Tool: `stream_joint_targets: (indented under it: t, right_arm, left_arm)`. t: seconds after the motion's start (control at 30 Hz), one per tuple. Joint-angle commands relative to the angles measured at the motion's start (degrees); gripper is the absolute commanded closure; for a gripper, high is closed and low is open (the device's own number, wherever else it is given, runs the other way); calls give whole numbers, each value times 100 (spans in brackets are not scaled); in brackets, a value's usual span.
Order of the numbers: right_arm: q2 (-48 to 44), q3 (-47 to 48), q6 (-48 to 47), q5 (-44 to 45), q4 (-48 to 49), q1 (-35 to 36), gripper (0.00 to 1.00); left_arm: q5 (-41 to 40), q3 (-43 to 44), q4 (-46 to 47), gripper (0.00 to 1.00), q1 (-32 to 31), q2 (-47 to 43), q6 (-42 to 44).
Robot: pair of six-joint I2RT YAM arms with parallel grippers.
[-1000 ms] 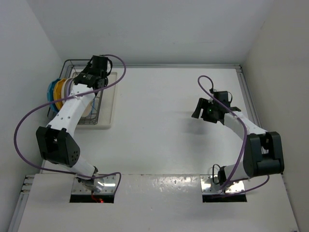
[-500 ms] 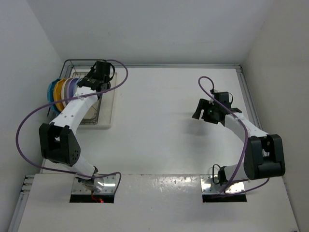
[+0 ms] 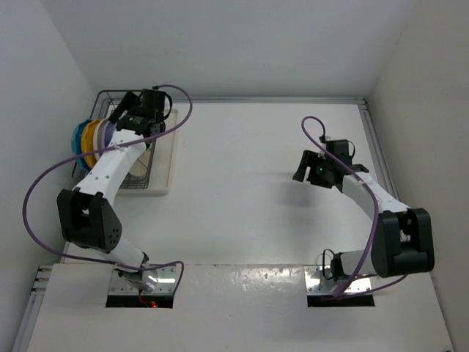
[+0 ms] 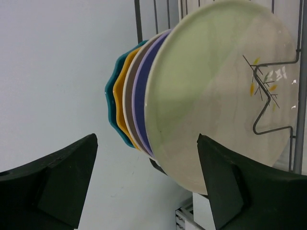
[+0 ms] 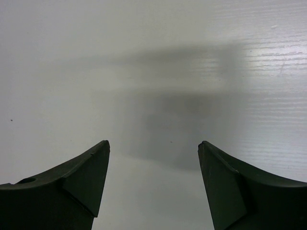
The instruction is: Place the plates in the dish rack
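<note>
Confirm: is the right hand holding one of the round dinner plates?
No, in the right wrist view the right hand is open, with only the white table showing in its gap.

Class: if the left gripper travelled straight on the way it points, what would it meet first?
The left gripper would probably meet the rim of the cream-and-green plate, frontmost in the dish rack; depth is unclear.

A: We log five round plates on edge, face to face: nearest, a pale-green-and-cream plate [image 4: 216, 91] with a small twig mark, then a lavender plate [image 4: 142, 91], a cream plate [image 4: 130, 96], an orange scalloped plate [image 4: 121, 96] and a teal scalloped plate [image 4: 111, 96].
B: Agreed. We see dark grey wire rack [image 4: 300, 96] tines crossing the nearest face. The left gripper [image 4: 147, 143] has black fingers [image 4: 62, 177] spread wide, gripping nothing.
</note>
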Motion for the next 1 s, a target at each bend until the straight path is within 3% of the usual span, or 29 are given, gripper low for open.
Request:
stream_joint_targets:
  t: [0.0,0.2,0.27,0.33,0.37,0.4,0.43,0.53,0.63,0.73,0.83,0.97]
  right_arm:
    - [-216,219,-77,42,28,-7,25]
    - [-383,246,-50,60,-68,-7,25]
    - [-480,211,-59,77,-86,10,21]
    - [-620,114,-59,139,-69,1,16]
    - [-673,79,-24,174,-68,1,15]
    - [-813,-8,11,200,-33,-25,3]
    - [-875,-53,46,253,-24,-16,1]
    - [-1261,-395,125,297,150,-42,1]
    - [-1684,-878,292,332,345,-34,1]
    - [-2069,-1291,529,368,231,-34,1]
    - [-2517,-1511,626,411,73,-42,1]
    - [-3002,-1880,705,507,-121,-16,1]
  left_arm:
    - [313,549,-103,8,65,-459,-397]
    - [1498,682,-532,7,311,-1310,-774]
    - [2709,367,-752,7,469,-1635,-1011]
    - [4180,-676,-893,7,539,-2399,-970]
    - [4538,-1124,-894,7,540,-2706,-812]
    - [4785,-1572,-894,7,540,-3022,-497]
    - [5014,-2430,-894,7,540,-3661,-320]
    - [4824,-3943,-552,7,540,-4674,-20]
    - [4823,-5157,-95,1,540,-6423,330]
    - [4946,-5811,117,1,540,-8048,324]
    - [4946,-5945,169,1,540,-8228,148]
    - [5060,-5884,38,1,540,-7643,306]
